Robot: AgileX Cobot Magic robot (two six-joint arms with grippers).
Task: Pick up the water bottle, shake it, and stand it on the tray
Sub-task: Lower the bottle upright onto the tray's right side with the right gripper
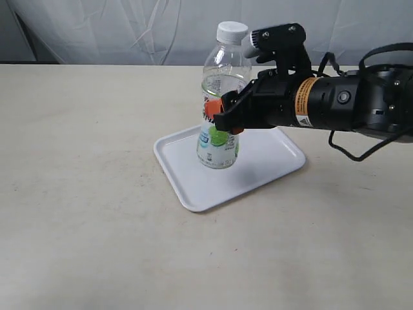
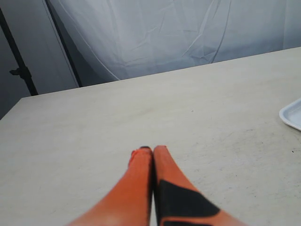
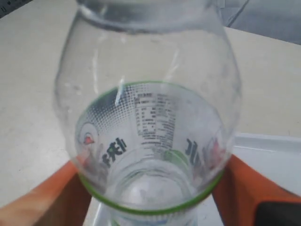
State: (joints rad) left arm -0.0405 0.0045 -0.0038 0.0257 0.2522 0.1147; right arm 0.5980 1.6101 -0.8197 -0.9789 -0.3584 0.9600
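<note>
The water bottle [image 1: 221, 90] is upright, clear with a white cap and a green, white and light-blue label; its base is over or on the white tray [image 1: 264, 158], and contact cannot be told. My right gripper [image 1: 219, 116] is shut on its middle, the orange fingers [image 3: 240, 188] pressing both sides of the water bottle [image 3: 148, 117]. A strip of the tray [image 3: 268, 146] shows behind it. My left gripper [image 2: 151, 149] hangs shut and empty over bare table, far from the bottle; only a corner of the tray [image 2: 292, 114] shows there.
The beige table [image 1: 84, 194] stretches all around the tray. A white cloth backdrop [image 1: 129, 26] hangs behind the far edge. The black right arm [image 1: 342, 103] with its cables reaches in from the right side.
</note>
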